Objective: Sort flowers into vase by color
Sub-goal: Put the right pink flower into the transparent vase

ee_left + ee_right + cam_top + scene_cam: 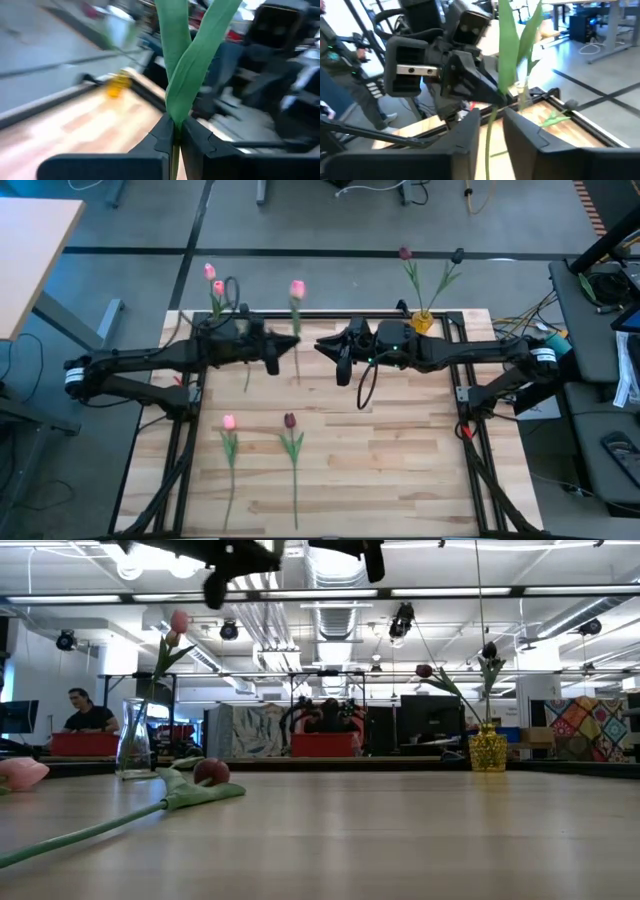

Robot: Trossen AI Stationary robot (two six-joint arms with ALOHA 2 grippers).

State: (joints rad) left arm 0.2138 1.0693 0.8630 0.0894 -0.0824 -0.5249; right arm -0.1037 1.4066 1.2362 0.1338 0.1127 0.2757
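Overhead down, table-level across, both wrists close on one shared stem (174,150).

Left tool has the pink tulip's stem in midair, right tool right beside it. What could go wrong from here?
1. The left tool pinches only the thin stem just below the leaves, so the held pink tulip might swing or slip in transit.
2. The right tool stands open with the stem just in front of its fingertips; moving closer could bump it.
3. The clear vase already holds pink tulips; inserting another might bump them.

Bright overhead ceiling lights; left wrist view motion-blurred
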